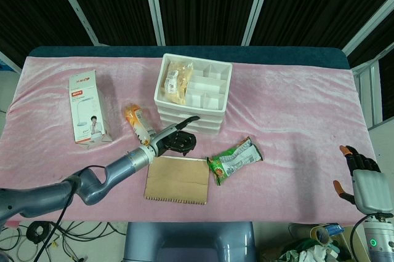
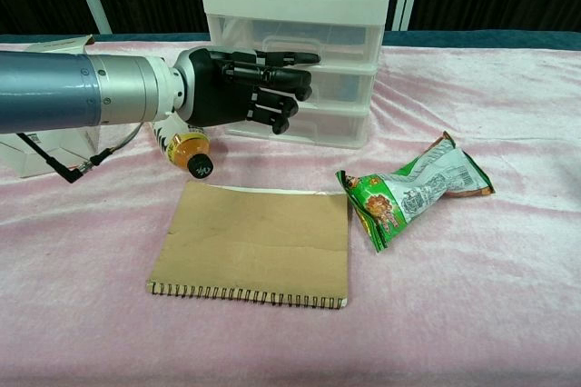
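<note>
**Left hand at the front of the drawer unit**

Head view. We see the left hand [image 1: 174, 139] reaching up from the near-left, its dark fingers [image 1: 185, 121] against the lower front of the white drawer unit [image 1: 192, 94]. Whether they actually grip a drawer we cannot tell from here. The unit stands just beyond the hand, and its top tray holds a pale snack bag [image 1: 173, 82] in the left compartment. Just to the hand's left lies an orange bottle [image 1: 139, 120]; farther left stands a white carton [image 1: 86, 107], well apart. Directly on the hand's near side lies a brown spiral notebook [image 1: 178, 180]. To the hand's right, close to the notebook's corner, lies a green snack packet [image 1: 234, 159]. The pink cloth of the worktop [image 1: 295, 108] carries all of it. The right hand [image 1: 361, 179] sits far off at the near-right edge, fingers apart, holding nothing.

Chest view. The left hand [image 2: 238, 87] comes in from the left on a grey forearm. Its fingers [image 2: 277, 96] are curled loosely in front of the middle drawers of the unit [image 2: 300, 51], with nothing enclosed that we can see; contact with the drawer front is not clear. The bottle [image 2: 189, 152] lies below the wrist, cap toward us. The notebook [image 2: 255, 245] lies below the hand, spiral at the near edge. The packet [image 2: 413, 191] lies to the lower right of the hand, apart from it.
</note>
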Controlling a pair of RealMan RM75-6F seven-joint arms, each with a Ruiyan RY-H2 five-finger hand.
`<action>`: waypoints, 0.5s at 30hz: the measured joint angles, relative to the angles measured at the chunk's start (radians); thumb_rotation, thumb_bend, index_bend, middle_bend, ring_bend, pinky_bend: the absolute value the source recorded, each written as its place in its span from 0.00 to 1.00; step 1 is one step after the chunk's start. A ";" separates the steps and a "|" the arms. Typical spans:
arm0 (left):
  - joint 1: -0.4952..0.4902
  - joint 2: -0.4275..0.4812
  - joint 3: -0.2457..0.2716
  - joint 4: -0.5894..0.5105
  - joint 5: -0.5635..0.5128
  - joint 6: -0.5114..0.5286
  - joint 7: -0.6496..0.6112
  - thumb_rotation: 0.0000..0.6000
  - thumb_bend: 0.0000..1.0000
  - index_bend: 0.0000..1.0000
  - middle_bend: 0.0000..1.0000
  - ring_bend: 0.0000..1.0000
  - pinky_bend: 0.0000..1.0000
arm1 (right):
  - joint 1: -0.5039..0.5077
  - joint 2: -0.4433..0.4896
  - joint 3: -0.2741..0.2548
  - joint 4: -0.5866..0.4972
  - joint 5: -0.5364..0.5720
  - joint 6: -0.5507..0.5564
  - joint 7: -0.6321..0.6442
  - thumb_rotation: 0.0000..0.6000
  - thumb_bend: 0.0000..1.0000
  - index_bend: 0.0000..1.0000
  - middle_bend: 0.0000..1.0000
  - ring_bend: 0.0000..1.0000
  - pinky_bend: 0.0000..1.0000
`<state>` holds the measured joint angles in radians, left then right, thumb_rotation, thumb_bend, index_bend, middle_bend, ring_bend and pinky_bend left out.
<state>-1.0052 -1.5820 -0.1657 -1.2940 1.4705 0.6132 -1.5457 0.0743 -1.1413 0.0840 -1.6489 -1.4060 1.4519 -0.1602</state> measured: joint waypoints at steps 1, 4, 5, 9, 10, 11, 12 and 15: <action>-0.001 0.002 0.002 -0.002 0.002 0.000 0.000 1.00 0.42 0.00 0.63 0.62 0.65 | 0.000 0.000 0.000 0.000 0.000 0.000 -0.001 1.00 0.24 0.15 0.11 0.18 0.20; -0.002 0.007 0.006 -0.006 0.008 0.002 -0.002 1.00 0.42 0.00 0.63 0.62 0.65 | -0.001 0.000 0.001 -0.001 0.003 0.001 -0.002 1.00 0.24 0.15 0.11 0.18 0.20; -0.002 0.008 0.007 -0.006 0.008 0.003 -0.002 1.00 0.42 0.00 0.63 0.62 0.65 | -0.001 0.000 0.001 -0.001 0.003 0.001 -0.003 1.00 0.25 0.15 0.11 0.18 0.20; -0.003 0.010 0.012 -0.006 0.013 0.004 -0.005 1.00 0.42 0.00 0.64 0.62 0.65 | -0.001 -0.001 0.001 -0.002 0.005 0.001 -0.006 1.00 0.25 0.15 0.11 0.18 0.20; -0.004 0.010 0.014 -0.006 0.015 0.004 -0.007 1.00 0.42 0.00 0.64 0.62 0.65 | -0.001 -0.001 0.001 -0.002 0.005 0.001 -0.008 1.00 0.25 0.15 0.11 0.18 0.20; -0.005 0.011 0.017 -0.007 0.020 0.005 -0.010 1.00 0.42 0.00 0.64 0.62 0.65 | -0.001 -0.001 0.001 -0.002 0.006 0.001 -0.008 1.00 0.26 0.15 0.11 0.18 0.20; -0.005 0.012 0.019 -0.007 0.023 0.007 -0.012 1.00 0.42 0.00 0.64 0.62 0.65 | -0.001 -0.001 0.001 -0.002 0.006 0.001 -0.008 1.00 0.26 0.15 0.11 0.18 0.20; -0.007 0.015 0.028 -0.008 0.038 0.014 -0.024 1.00 0.42 0.00 0.64 0.62 0.65 | -0.001 -0.001 0.002 -0.002 0.008 0.001 -0.009 1.00 0.26 0.15 0.11 0.18 0.20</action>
<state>-1.0120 -1.5666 -0.1380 -1.3022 1.5083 0.6273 -1.5701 0.0731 -1.1427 0.0860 -1.6510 -1.3978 1.4526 -0.1689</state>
